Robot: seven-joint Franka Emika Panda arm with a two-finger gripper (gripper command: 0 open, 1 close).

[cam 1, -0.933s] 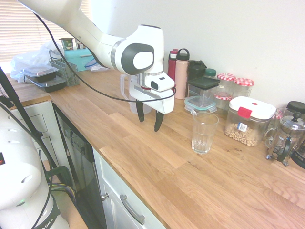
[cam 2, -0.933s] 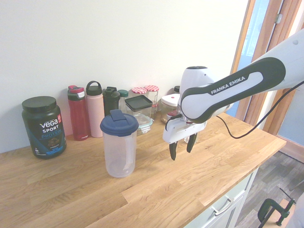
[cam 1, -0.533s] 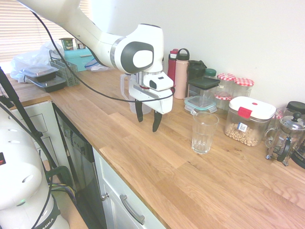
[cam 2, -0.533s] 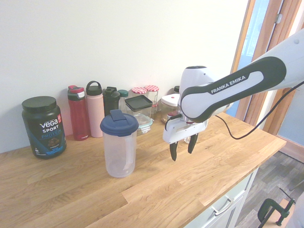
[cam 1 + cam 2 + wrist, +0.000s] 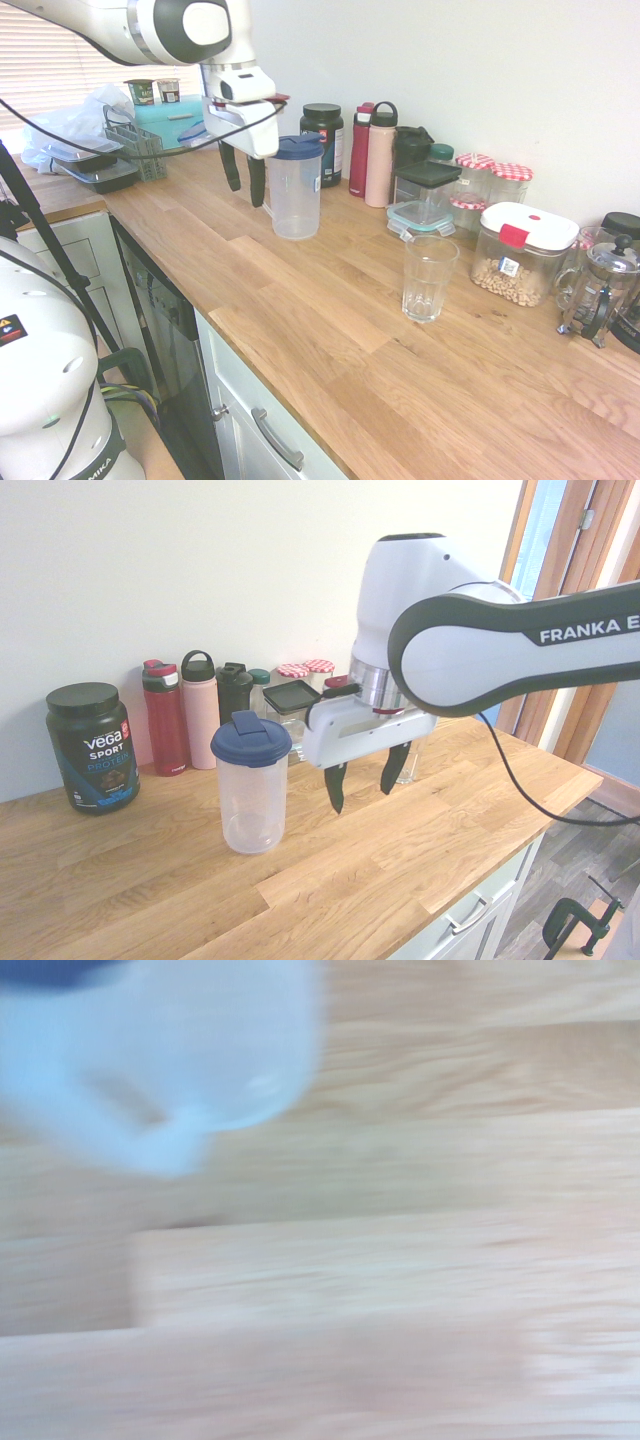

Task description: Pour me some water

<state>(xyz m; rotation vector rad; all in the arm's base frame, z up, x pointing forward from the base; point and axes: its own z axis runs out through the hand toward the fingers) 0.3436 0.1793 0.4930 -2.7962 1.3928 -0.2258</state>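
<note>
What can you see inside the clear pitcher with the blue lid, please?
Nothing clearly. Through the clear pitcher's frosted wall, no water line shows in either exterior view. The blue lid covers its top, so its contents cannot be confirmed from above.

A clear blue-lidded jug (image 5: 297, 186) and an empty glass (image 5: 428, 277) stand upright, well apart.

"Vega SPORT PROTEIN" is read on the label of the black tub (image 5: 91, 745) in the second exterior view. "FRANKA E", cut off by the picture's edge, is printed in white on the arm (image 5: 520, 640). In the first exterior view, "MIKA" is seen on the white base (image 5: 45, 390).
</note>
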